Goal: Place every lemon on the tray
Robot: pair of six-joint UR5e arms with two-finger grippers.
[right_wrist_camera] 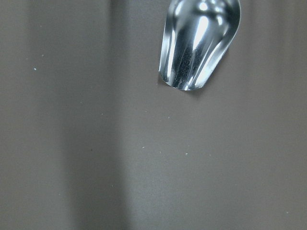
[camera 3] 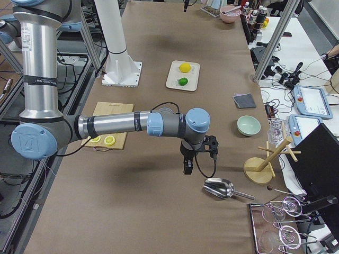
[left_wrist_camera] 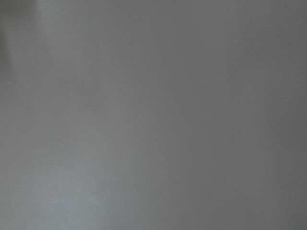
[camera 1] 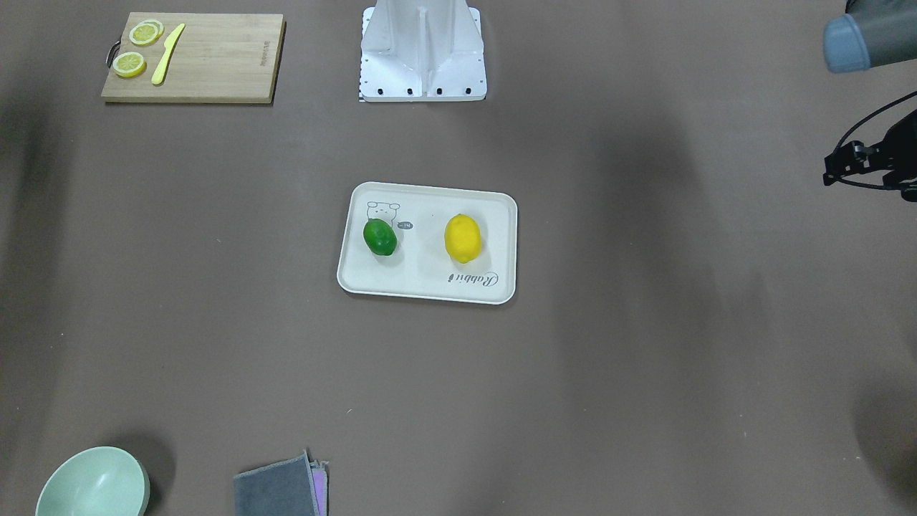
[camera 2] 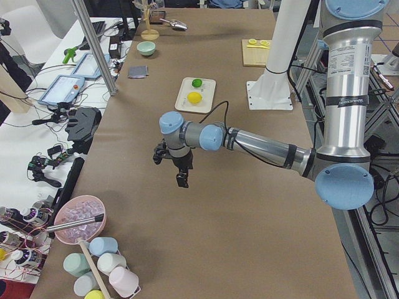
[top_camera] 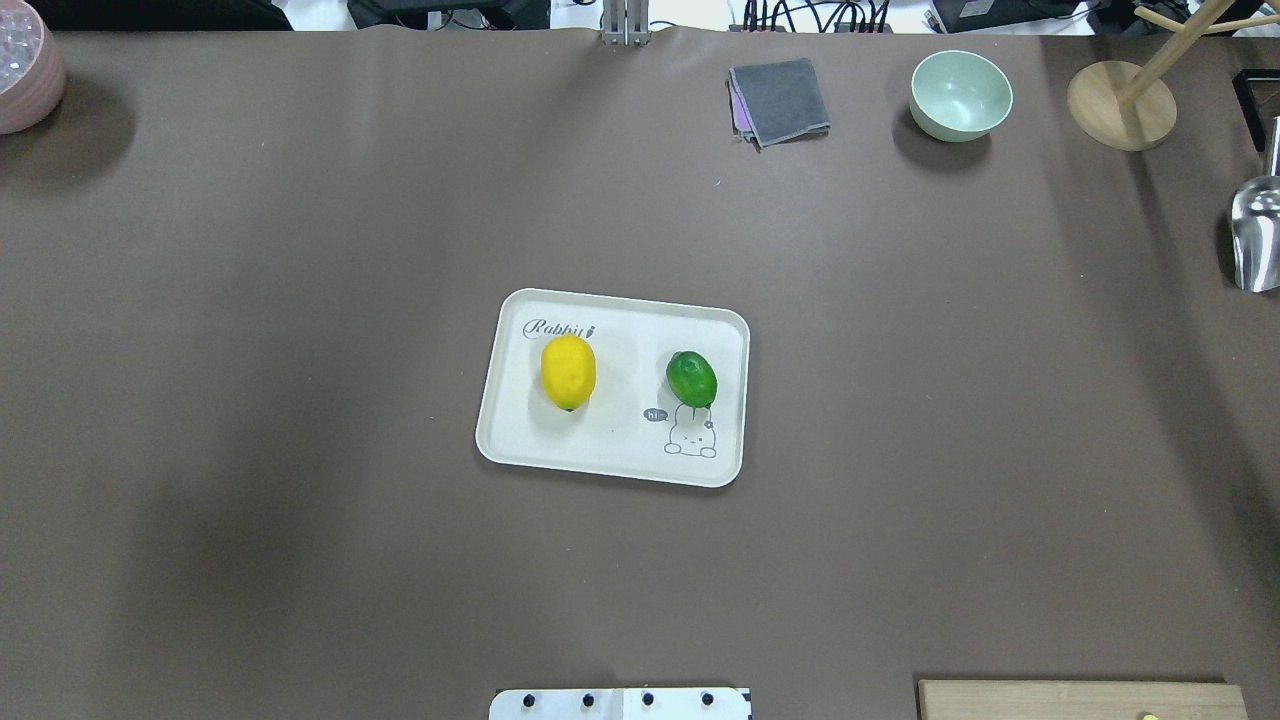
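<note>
The yellow lemon and green lemon both rest on the tray, between and well apart from the left jaws and right jaws, which are both open; the task appears complete.

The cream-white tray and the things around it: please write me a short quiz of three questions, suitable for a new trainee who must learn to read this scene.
1. True or false: the glossy oval yellow lemon and the glossy oval green lemon both lie on the flat cream-white rectangular tray.
2. What lies on the wooden cutting board?
A) pale lemon slices and a yellow plastic knife
B) a red apple
C) a glass bottle
3. Fill in: the right wrist view shows a shiny metal ____ on the brown table.

Key: 1 true; 2 A; 3 scoop.
</note>
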